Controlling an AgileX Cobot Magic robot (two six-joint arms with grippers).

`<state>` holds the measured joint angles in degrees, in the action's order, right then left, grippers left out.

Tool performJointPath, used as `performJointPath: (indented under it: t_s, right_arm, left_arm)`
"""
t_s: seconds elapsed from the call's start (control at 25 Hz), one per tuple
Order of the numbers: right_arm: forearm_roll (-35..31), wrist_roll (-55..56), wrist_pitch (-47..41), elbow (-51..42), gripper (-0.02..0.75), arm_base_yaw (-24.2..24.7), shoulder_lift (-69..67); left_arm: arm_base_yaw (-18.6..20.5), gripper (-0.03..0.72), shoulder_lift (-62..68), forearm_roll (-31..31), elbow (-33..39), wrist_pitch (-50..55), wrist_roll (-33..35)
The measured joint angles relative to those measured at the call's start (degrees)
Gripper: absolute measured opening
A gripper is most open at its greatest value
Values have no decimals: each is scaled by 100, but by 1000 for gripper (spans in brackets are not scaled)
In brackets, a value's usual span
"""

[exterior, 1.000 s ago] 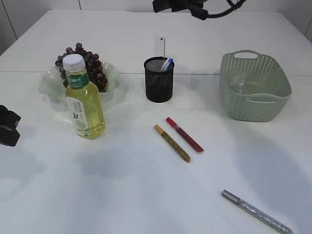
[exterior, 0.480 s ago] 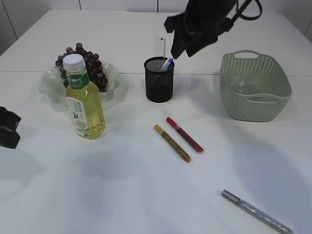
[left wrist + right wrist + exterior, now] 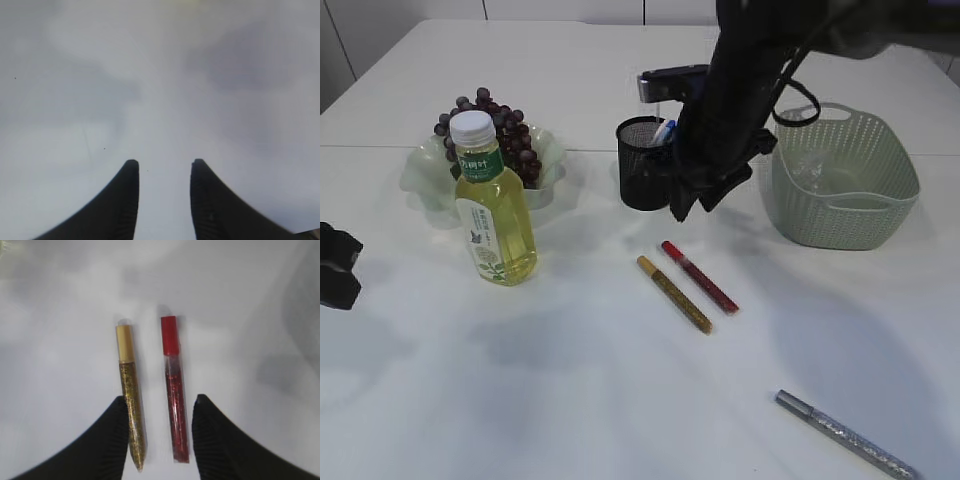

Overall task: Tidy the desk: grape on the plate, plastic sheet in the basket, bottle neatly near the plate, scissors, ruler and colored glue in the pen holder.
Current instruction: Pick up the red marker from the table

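Dark grapes (image 3: 500,125) lie on the pale green plate (image 3: 420,170), and the yellow bottle (image 3: 495,215) stands upright just in front of it. The black mesh pen holder (image 3: 638,170) holds a blue-handled item (image 3: 666,130). A crumpled plastic sheet (image 3: 810,165) lies in the green basket (image 3: 850,215). Red glue (image 3: 699,276) (image 3: 174,385), gold glue (image 3: 673,293) (image 3: 131,390) and silver glue (image 3: 847,435) lie on the table. My right gripper (image 3: 692,205) (image 3: 160,402) hovers open above the red and gold pair. My left gripper (image 3: 335,265) (image 3: 162,162) is open over bare table.
The right arm (image 3: 750,80) crosses in front of the pen holder and the basket's left rim. The white table (image 3: 570,380) stretches around the glue sticks, and the silver one lies near its front right edge.
The right arm has swung down from the top of the view to just above the red and gold glue, its jaws narrowing somewhat. The left gripper has stayed put.
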<state>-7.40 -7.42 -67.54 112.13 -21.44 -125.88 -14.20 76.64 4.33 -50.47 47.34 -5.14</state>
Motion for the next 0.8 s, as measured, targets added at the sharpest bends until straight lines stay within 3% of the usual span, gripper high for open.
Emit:
performJointPath:
  t_s: [0.8]
  right_arm:
    - [224,415,279,-23,342,-88,-977]
  left_arm:
    - [0,246,0,-26,0,-30,0]
